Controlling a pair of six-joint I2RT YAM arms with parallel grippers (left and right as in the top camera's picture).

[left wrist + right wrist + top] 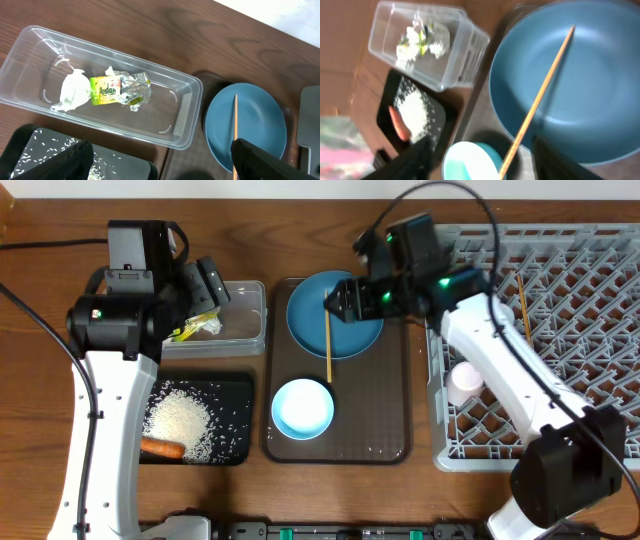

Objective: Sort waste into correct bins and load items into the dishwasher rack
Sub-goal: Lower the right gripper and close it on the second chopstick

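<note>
Left pincer (160,150) spread wide, empty, above clear rigid plastic tub (30,45). Crumpled white tissue (75,90) and crinkled yellow-green wrapper (107,90) lie inside. Right pincer (480,150) apart, not clamped; thin wooden chopstick (540,95) runs between its fingers, lying across round glossy blue plate (600,100). Flat black tray (235,385) at 6 o'clock of tub holds loose rice (180,420) and orange carrot (160,447). Grey lattice rack (580,290) at 3 o'clock of plate holds pale pink cup (465,383).

Chopstick (329,350) over plate (305,315); tub (252,320) open (L)
</note>
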